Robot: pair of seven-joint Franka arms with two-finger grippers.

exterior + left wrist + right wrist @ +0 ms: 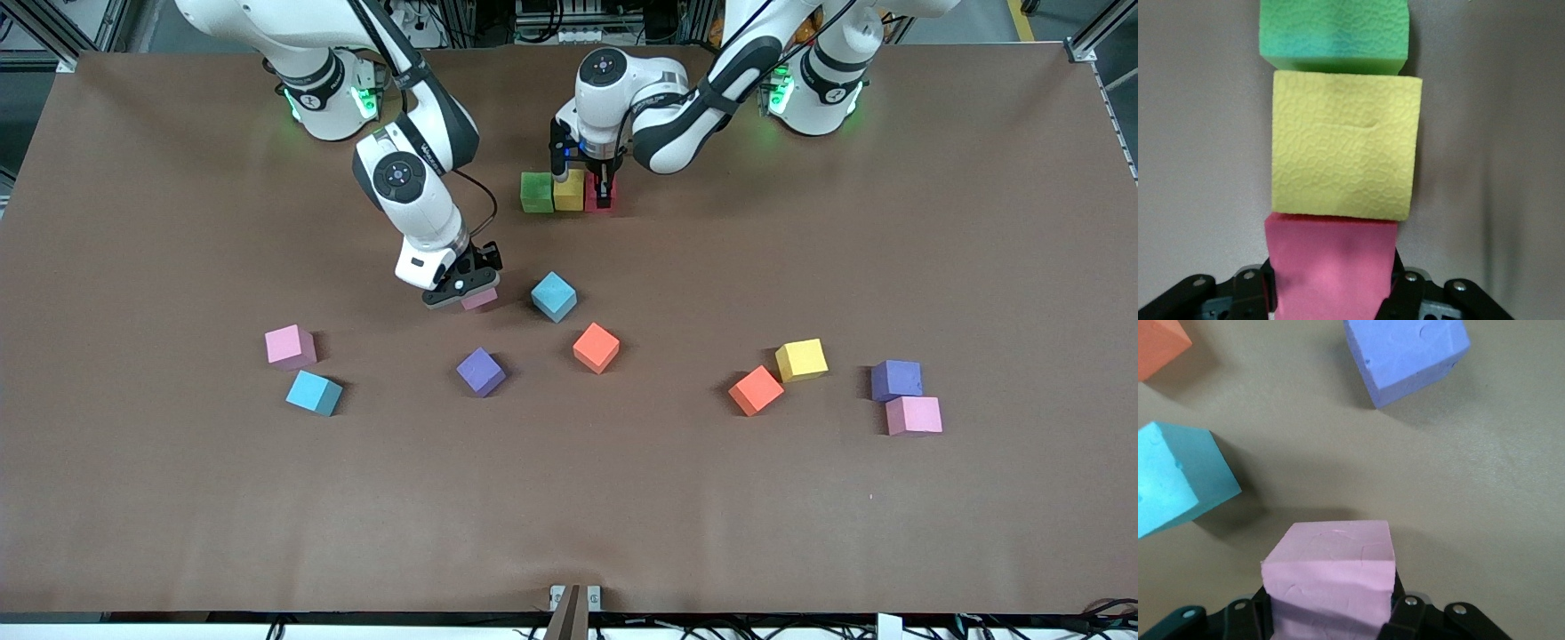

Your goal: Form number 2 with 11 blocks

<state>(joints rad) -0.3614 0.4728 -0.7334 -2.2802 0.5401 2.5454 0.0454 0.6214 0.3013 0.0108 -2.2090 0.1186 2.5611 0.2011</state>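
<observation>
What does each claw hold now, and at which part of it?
The left claw grips a red foam cube by two opposite sides, beside the yellow cube. The right claw grips a pink foam cube likewise.

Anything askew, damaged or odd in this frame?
Nothing stands out. The green block, yellow block and red block sit in one straight row; the yellow one has just a faint surface crease.

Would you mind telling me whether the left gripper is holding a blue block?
No, the left gripper is shut on a red block set against the yellow block in the row.
</observation>
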